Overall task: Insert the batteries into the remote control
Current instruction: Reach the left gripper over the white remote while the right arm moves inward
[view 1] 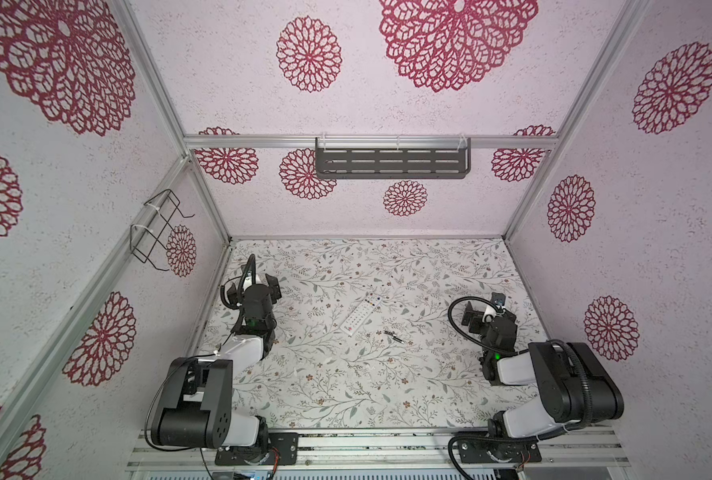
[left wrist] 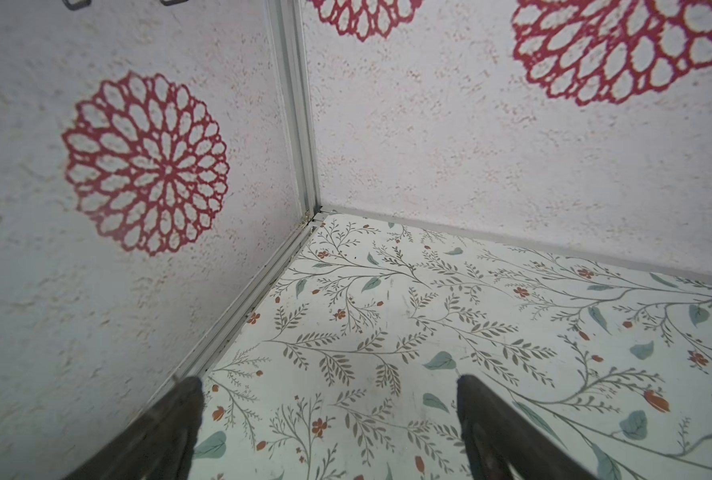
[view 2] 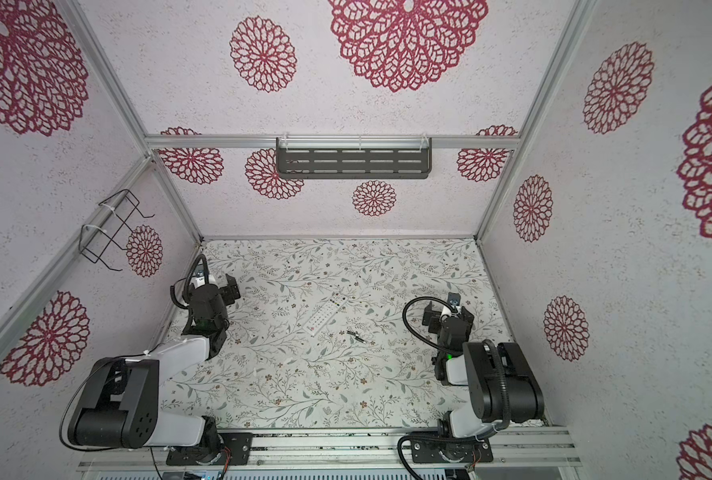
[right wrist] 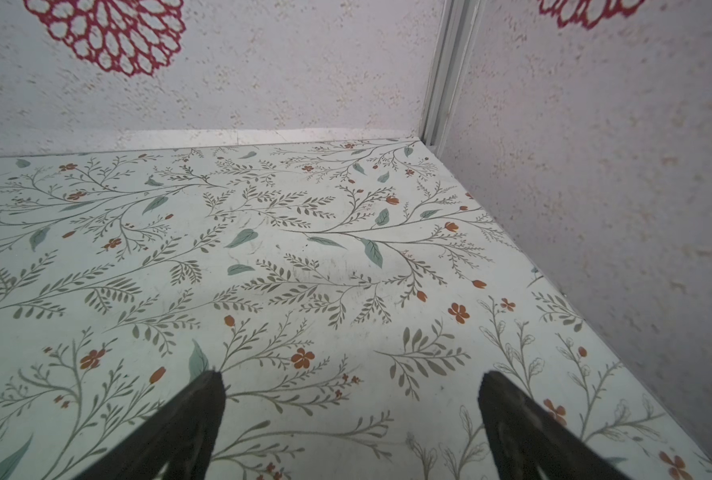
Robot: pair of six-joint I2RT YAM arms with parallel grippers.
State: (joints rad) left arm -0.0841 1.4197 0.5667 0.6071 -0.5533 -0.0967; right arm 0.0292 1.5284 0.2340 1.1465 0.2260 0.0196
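The white remote control (view 1: 360, 314) (view 2: 326, 312) lies button side up, slanting across the middle of the floral table in both top views. The batteries (view 1: 393, 336) (view 2: 356, 336), slim and dark, lie together just right of its near end. My left gripper (view 1: 251, 280) (view 2: 206, 283) hovers far left of the remote, facing the back left corner. It is open and empty in the left wrist view (left wrist: 329, 380). My right gripper (view 1: 488, 308) (view 2: 448, 310) sits right of the batteries, also open and empty (right wrist: 352, 374). Neither wrist view shows the remote or batteries.
A grey slotted shelf (view 1: 391, 162) hangs on the back wall. A black wire rack (view 1: 158, 228) is fixed to the left wall. Patterned walls close in the table (view 1: 346, 395) on three sides, and the left wall is near my left gripper.
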